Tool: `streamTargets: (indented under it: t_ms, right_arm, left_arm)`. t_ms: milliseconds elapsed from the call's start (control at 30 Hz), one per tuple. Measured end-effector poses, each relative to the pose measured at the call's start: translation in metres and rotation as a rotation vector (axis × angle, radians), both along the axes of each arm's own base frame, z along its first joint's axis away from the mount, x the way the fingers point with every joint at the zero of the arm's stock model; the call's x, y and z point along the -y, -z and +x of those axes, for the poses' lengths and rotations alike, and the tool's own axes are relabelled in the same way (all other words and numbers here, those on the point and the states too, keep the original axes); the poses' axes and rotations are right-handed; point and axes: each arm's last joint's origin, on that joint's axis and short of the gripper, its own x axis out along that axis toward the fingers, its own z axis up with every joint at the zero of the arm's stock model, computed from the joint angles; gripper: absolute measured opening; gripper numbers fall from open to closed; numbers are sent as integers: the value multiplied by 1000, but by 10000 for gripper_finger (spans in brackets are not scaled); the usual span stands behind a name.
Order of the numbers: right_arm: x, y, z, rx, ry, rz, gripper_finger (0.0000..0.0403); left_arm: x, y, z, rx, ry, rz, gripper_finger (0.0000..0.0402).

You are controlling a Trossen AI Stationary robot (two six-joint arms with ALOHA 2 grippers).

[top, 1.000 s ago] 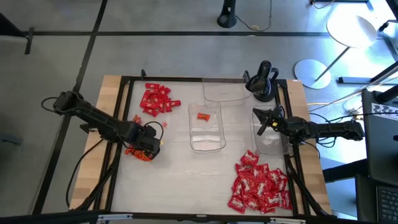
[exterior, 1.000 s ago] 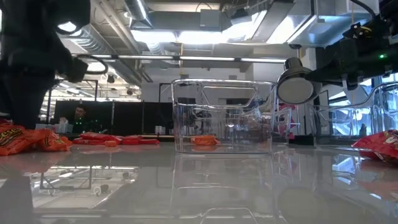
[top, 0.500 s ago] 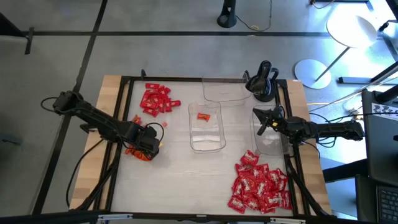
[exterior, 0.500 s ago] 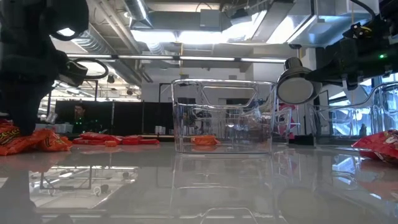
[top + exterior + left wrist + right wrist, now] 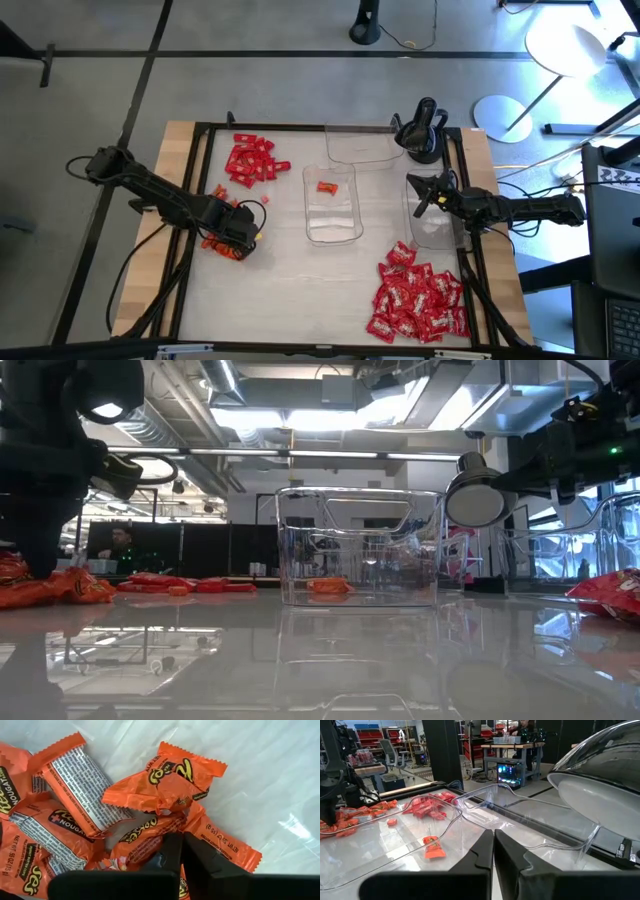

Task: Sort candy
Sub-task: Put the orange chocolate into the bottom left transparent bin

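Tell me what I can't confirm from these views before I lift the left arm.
- Whether the left gripper holds an orange candy: left wrist view, the shut fingers cover the contact spot.
- Orange pile under that gripper: high view, arm covers most of it.
- Print on the red candies: high view, too small.
- Orange pile's left part: low view, cut off by the edge.
- Right gripper, shut: what lies under it is hidden.

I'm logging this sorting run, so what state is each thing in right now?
left gripper: shut, down in the orange candy pile; a held wrapper cannot be seen.
right gripper: shut, empty, over the right tray.
middle tray: holds one orange candy.
back tray: looks empty.
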Motion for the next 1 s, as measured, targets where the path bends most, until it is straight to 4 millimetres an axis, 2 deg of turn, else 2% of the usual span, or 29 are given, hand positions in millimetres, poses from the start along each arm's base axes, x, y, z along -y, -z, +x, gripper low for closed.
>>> streamTargets:
  t_ms: [233,600,833,1000]
  right_arm:
    - [0,0,0,0,0,0,14]
    - [0,0,0,0,0,0,14]
    - [0,0,0,0,0,0,14]
    - [0,0,0,1,1,0,14]
  left_arm:
    - [2,-10,7,32,20,-8,1]
    - [4,-62,37,227,76,18,0]
    - [-15,-105,63,429,110,72,0]
    - [-38,-125,81,606,114,162,0]
